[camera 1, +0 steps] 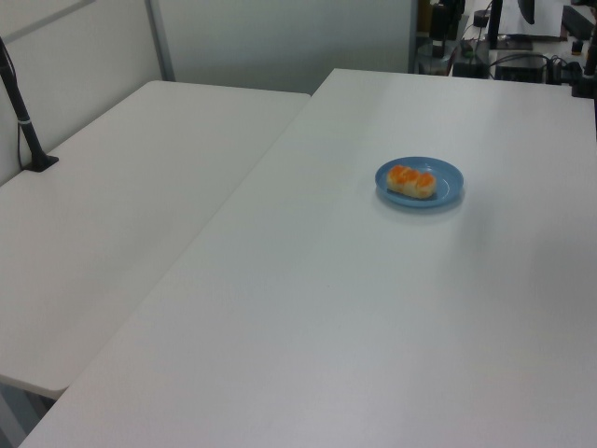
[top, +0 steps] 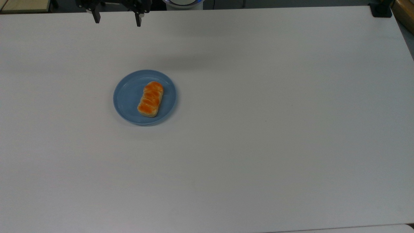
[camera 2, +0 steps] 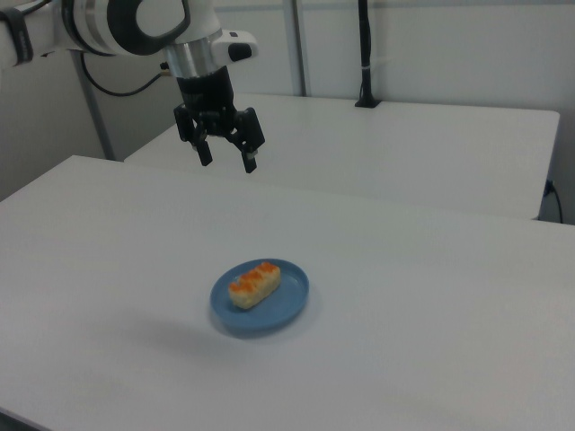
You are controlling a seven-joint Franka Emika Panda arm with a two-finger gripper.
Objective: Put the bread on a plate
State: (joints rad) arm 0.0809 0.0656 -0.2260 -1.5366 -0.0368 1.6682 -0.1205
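Bread [top: 150, 98] lying on blue plate [top: 126, 97], mid-worktop [top: 258, 129], far from every edge, gripper [camera 2: 228, 158] raised well above, jaws open, empty.

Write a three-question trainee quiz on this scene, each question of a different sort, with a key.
1. True or false: the bread lies on the plate.
2. The gripper is: A) shut on the bread; B) open and raised clear of the plate; C) resting flat on the table.
3. Fill in the word: in the top view, the loaf sits toward the plate's ______ side.

Key
1. True: the loaf rests inside the rim.
2. B: in the right view the fingers stand apart, high above the table, holding nothing.
3. Right: bare blue plate shows on the top view's left of the loaf.
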